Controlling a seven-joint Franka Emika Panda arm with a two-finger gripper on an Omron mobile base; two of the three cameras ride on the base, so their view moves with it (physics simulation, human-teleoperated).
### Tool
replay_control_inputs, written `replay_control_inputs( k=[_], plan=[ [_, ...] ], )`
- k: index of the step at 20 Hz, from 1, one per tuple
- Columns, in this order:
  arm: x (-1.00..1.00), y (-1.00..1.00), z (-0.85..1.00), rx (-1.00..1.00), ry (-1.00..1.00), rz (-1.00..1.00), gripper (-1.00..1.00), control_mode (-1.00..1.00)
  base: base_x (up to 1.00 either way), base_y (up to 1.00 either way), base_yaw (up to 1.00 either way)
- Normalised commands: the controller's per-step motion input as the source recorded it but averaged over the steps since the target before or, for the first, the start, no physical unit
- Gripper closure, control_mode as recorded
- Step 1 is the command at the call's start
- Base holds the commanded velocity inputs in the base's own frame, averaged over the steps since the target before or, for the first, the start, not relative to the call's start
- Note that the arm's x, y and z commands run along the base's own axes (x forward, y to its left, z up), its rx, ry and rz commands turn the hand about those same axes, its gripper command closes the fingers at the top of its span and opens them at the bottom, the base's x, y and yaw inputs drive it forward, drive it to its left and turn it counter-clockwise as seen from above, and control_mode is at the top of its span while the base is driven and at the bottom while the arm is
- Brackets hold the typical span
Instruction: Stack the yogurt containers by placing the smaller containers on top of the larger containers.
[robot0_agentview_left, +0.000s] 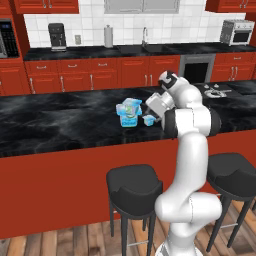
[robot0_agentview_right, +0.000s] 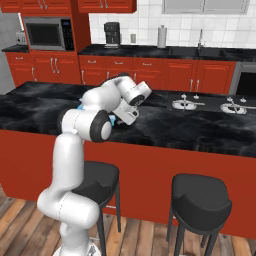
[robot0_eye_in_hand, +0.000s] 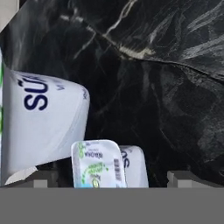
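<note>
Black marble island counter (robot0_agentview_left: 60, 117) under the arm, red cabinets behind.
On it, the wide light-blue tub (robot0_agentview_left: 129, 120) carries the mid-sized cup (robot0_agentview_left: 131, 105); in the hand view a big white container (robot0_eye_in_hand: 43, 127) fills 9 o'clock. The gripper (robot0_eye_in_hand: 113, 179) has its fingers apart on either side of the tiny white cup (robot0_eye_in_hand: 98, 164) at 6 o'clock, not clamped on it; that cup (robot0_agentview_left: 148, 119) sits just at the tub's 3 o'clock.

In the hand view, bare black surface (robot0_eye_in_hand: 166, 87) lay free from twelve to three o'clock, while the wide tub (robot0_eye_in_hand: 43, 122) blocked nine o'clock and the tiny cup (robot0_eye_in_hand: 98, 164) six.
</note>
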Motion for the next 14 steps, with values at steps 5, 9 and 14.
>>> replay_control_inputs(
  k=[5, 9, 14],
  plan=[
    [0.0, 0.17, -0.1, -0.09, -0.01, 0.0, -1.0, -1.0, 0.0, 0.0, 0.0],
    [0.0, 0.04, -0.09, -0.06, 0.0, 0.0, -1.0, -1.0, 0.0, 0.0, 0.0],
    [0.0, 0.02, -0.07, -0.04, -0.01, 0.0, 1.0, -1.0, 0.0, 0.0, 0.0]
  ],
)
